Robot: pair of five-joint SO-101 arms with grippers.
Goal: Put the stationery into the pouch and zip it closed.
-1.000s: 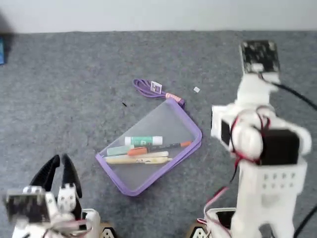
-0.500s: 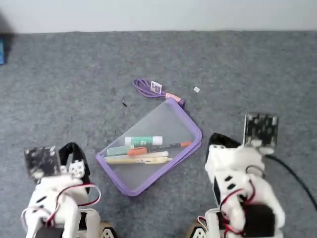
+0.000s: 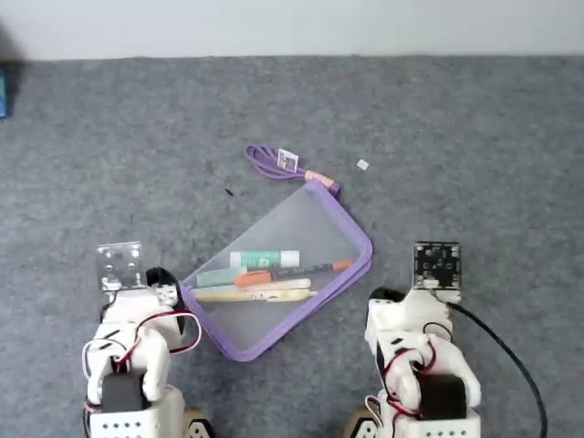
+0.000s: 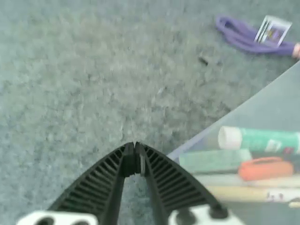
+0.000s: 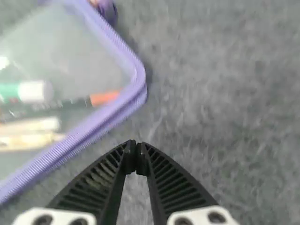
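A clear pouch with a purple zip edge (image 3: 276,271) lies mid-table, holding a green-and-white glue stick (image 3: 265,259), an orange pen (image 3: 292,272) and other stationery. Its purple strap (image 3: 274,164) trails toward the far side. My left gripper (image 4: 135,154) is shut and empty, just off the pouch's left corner (image 4: 187,147). My right gripper (image 5: 136,153) is shut and empty over the carpet beside the pouch's right edge (image 5: 117,117). Both arms sit folded at the near edge, the left arm (image 3: 132,347) and the right arm (image 3: 420,351).
Grey carpet (image 3: 474,137) covers the table. A small white scrap (image 3: 362,165) and a tiny dark speck (image 3: 229,192) lie beyond the pouch. A white tag (image 3: 287,161) hangs on the strap. A blue object (image 3: 4,91) sits at the far left edge.
Both arms have drawn back and folded down toward the near edge. The left gripper, open a second ago, is now shut. The pouch has not moved.
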